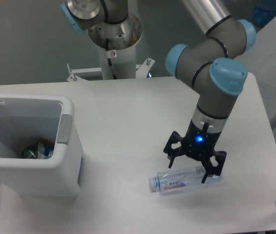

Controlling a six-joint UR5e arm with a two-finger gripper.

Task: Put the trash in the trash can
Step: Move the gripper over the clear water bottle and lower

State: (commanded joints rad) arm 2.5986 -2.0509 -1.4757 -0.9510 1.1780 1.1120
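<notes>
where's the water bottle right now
The water bottle lies on its side near the front edge of the table, right of the trash can, with the open gripper right above it.

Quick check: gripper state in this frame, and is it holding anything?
Gripper: open, holding nothing; fingers spread over the water bottle lying on the table, not closed on it.
</notes>
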